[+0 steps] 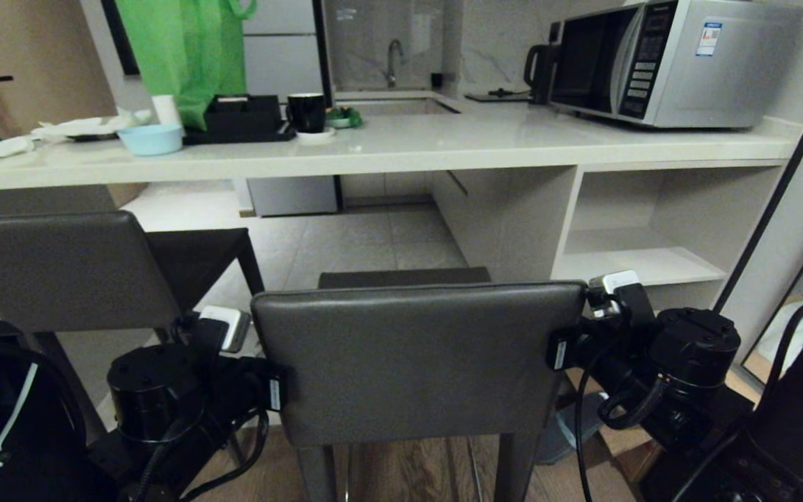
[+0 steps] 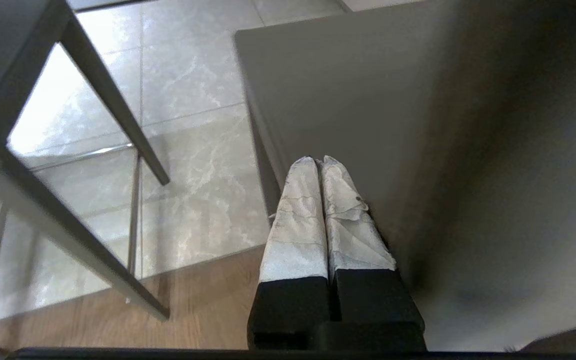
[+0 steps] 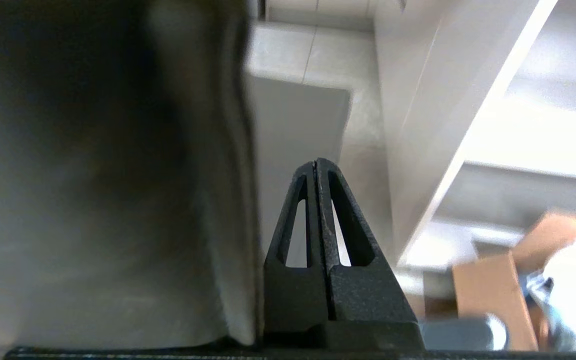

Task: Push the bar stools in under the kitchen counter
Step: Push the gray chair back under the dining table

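Beside the left gripper [image 2: 320, 162], on its outer side, stands the second bar stool [image 1: 60, 268], its seat already partly beneath the kitchen counter [image 1: 373, 150]; the thin dark legs and metal footrest seen there suggest a light, rigid frame that should slide as one piece. The left gripper itself has its cloth-wrapped fingers [image 2: 298, 220] pressed together with nothing between them, lying just against the left edge of the near bar stool [image 1: 419, 359]. That stool stands between the two tools, squarely short of the counter, its seat not yet under the slab. Its backrest looks padded and leather-like, so it will probably give a little and may let a hard finger slip; the stiff side edges of the backrest seem the better places to bear on, both together, so the stool does not swing. Being tall and narrow, it could tip if pushed too high or catch where wood floor meets tile. On the far side, the right gripper [image 3: 316, 162] is likewise closed and empty, hard by the backrest's right edge.
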